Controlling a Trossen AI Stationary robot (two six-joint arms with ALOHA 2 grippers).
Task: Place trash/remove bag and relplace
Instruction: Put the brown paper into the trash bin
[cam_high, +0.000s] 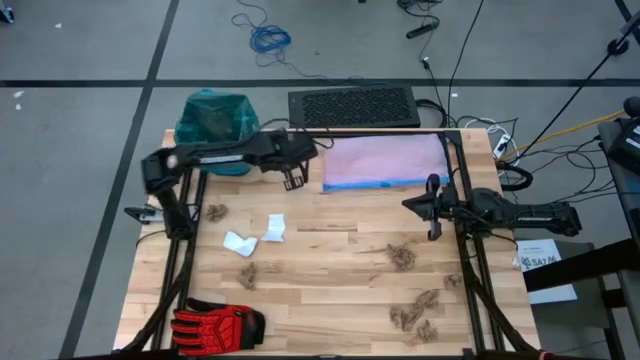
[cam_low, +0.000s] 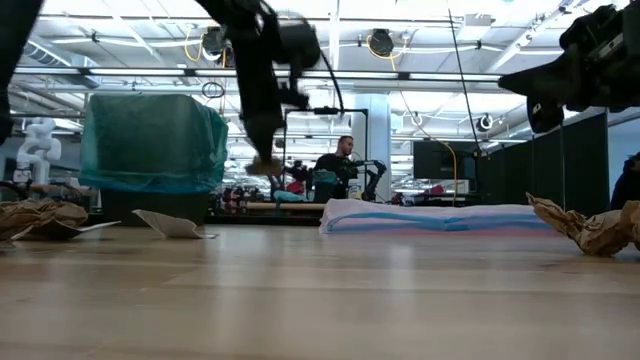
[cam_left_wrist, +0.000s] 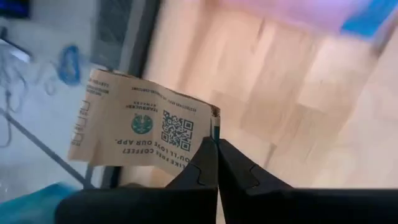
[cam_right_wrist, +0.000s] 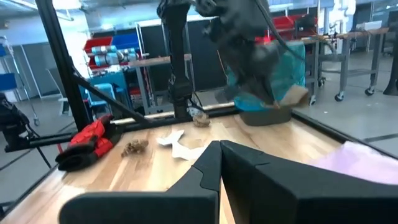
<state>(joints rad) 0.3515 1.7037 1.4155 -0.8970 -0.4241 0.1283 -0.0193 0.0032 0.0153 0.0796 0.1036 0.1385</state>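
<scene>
My left gripper (cam_left_wrist: 216, 142) is shut on a flat tan-brown cardboard piece (cam_left_wrist: 140, 127) printed with a QR code. It hangs above the table's far left (cam_high: 293, 180), beside the bin lined with the teal-green bag (cam_high: 215, 118). White paper wads (cam_high: 240, 243) (cam_high: 275, 226) and tan shreds (cam_high: 402, 255) (cam_high: 215, 212) lie flat on the wooden top. My right gripper (cam_right_wrist: 219, 144) waits shut at the table's right side (cam_high: 420, 205), clear of everything. My left gripper pinches one short end of the cardboard piece (cam_left_wrist: 213, 119) between its two fingers. The fingers (cam_low: 262, 140) slant down from the table's left. The piece juts out sideways past the fingertips and is lifted well clear of the table (cam_low: 266, 164).
A pale lilac bag with a blue rim (cam_high: 385, 160) lies flat at the far middle. A red-and-black glove (cam_high: 215, 325) lies at the near left corner. More tan shreds (cam_high: 428, 300) (cam_high: 247, 273) are scattered near right and near left. Bare wood lies in the middle.
</scene>
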